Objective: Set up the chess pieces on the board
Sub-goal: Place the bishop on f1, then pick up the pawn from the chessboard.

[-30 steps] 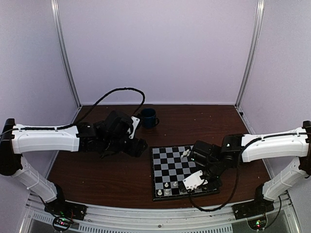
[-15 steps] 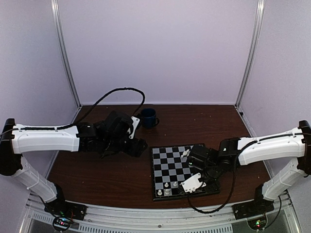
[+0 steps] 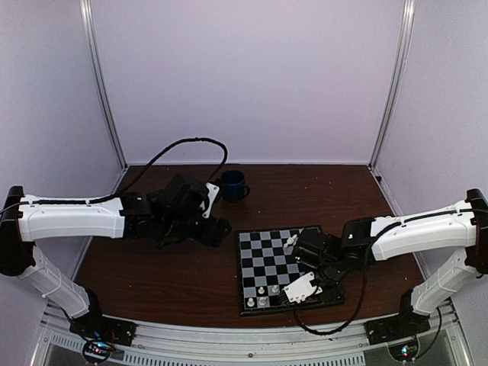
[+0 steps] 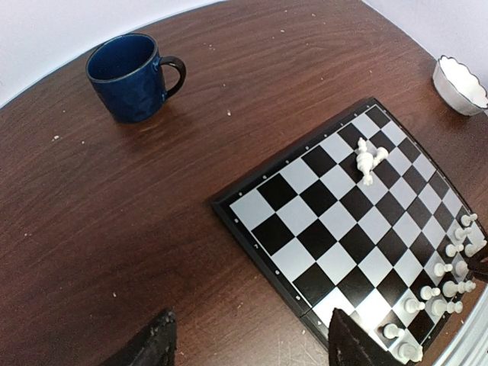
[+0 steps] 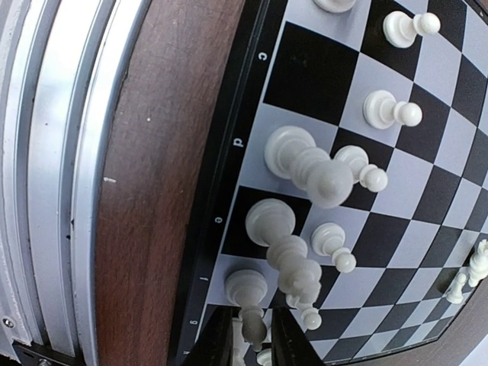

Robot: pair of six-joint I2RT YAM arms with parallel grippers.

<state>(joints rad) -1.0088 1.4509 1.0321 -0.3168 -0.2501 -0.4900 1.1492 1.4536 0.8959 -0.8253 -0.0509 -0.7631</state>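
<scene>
View from above: we see the left gripper (image 3: 216, 231) over bare table (image 3: 152, 278), with the board (image 3: 259, 255) to its right. The right gripper (image 3: 288, 294) hangs low over the board's near edge.

Left wrist: fingers (image 4: 160, 347) spread wide, empty, board ahead.

Right wrist: fingers (image 5: 293, 345) sit narrowly either side of one of the chess pieces (image 5: 250, 301); we cannot tell if they grip it. Border letters beside them read f and g.

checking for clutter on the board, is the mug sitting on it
No, the mug stands on the bare table, well apart from the board.
</scene>
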